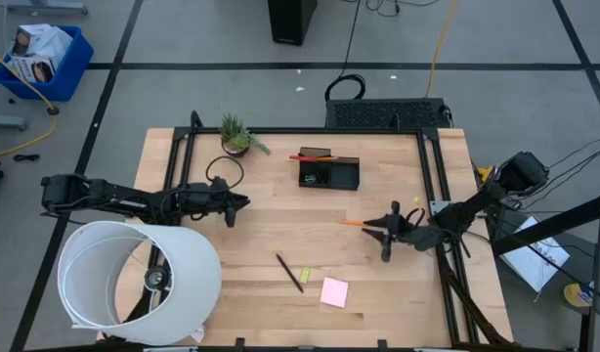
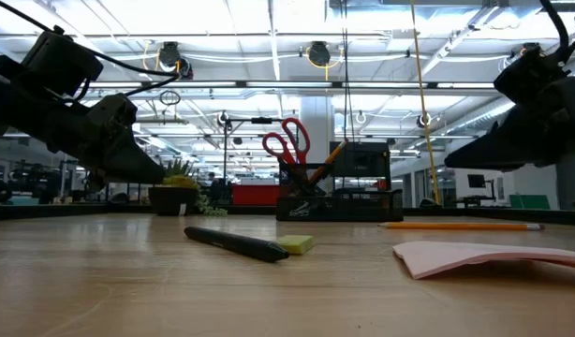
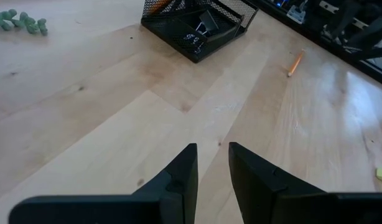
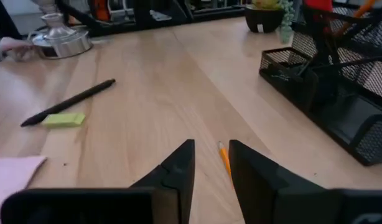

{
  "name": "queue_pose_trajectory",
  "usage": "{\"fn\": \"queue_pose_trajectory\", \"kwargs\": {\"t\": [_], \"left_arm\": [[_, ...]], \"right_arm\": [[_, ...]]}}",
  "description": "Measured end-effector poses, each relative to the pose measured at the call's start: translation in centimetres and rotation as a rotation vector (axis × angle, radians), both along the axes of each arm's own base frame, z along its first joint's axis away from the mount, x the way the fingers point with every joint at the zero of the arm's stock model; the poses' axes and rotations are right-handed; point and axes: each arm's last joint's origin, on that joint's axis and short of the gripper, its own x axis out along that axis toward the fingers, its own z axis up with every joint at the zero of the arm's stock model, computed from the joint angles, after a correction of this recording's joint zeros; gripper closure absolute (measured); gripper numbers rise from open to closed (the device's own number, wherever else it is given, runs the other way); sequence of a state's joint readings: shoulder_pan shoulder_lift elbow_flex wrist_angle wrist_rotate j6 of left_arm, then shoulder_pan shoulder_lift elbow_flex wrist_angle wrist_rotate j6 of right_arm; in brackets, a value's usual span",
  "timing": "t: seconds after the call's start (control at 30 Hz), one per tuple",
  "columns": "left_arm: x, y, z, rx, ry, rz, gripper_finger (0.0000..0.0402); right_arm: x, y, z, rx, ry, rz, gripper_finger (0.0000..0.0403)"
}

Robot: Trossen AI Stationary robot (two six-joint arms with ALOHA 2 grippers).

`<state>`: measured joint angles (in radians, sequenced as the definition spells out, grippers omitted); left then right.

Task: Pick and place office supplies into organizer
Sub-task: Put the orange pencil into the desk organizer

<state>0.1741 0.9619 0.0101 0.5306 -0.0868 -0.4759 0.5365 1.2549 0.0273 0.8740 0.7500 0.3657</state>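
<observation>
While the organizer [image 1: 329,173] stands at the far middle of the bench [image 1: 280,244], already holding red-handled scissors [image 2: 286,140] and an orange pencil upright in its taller compartment, several supplies remain outside it. On the near side of the organizer lie a black pen [image 1: 289,273], a small yellow-green piece [image 1: 305,273] just beside the pen, and a pink sticky-note pad [image 1: 333,291] nearer the bench's front edge. A loose orange pencil [image 1: 356,223] lies to the organizer's near right.

The right pincer [image 1: 388,238] hangs low over this pencil; the right wrist view shows the pencil [image 4: 225,163] on the wood in the gap between the parted fingers, released and grasping nothing. The left pincer [image 1: 232,207] waits to the organizer's left, fingers slightly apart and empty, with the potted plant [image 1: 236,137] beyond it.

The step in hand appears to be the pickup of the loose pencil. The next move likely calls for lowering until the fingers straddle the shaft, clenching, then carrying it up and over to the organizer's taller compartment.
</observation>
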Motion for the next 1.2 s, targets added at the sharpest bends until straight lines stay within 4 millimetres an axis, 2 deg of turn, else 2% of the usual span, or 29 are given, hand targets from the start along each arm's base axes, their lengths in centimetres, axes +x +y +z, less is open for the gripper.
{"fn": "queue_pose_trajectory", "kwargs": {"t": [0.1,0.3,0.4,0.53,0.73,0.93,1.2], "left_arm": [[0.0,0.0,0.0,0.000,0.002,0.000,0.0309],[0.0,0.0,0.0,0.000,0.003,0.000,0.0309],[0.0,0.0,0.0,0.000,0.003,0.000,0.0309],[0.0,0.0,0.0,0.000,0.003,0.000,0.0309],[0.0,0.0,0.0,0.000,0.004,0.001,0.0309],[0.0,0.0,0.0,0.001,0.003,0.003,0.0309],[0.0,0.0,0.0,0.007,0.004,0.017,0.0309]], "right_arm": [[0.0,0.0,0.0,-0.043,0.016,0.029,0.0318],[0.0,0.0,-0.1,0.020,0.014,0.033,0.0331],[-0.2,0.0,-0.7,0.022,0.080,0.065,0.0316],[-0.5,-0.2,-1.4,-0.051,0.159,0.078,0.0276],[-0.7,-0.3,-1.6,-0.115,0.197,0.066,0.0228],[-1.3,-1.0,-2.8,0.021,0.292,-0.023,0.0225],[-1.3,-1.4,-2.9,-0.100,0.327,-0.024,0.0235]]}}
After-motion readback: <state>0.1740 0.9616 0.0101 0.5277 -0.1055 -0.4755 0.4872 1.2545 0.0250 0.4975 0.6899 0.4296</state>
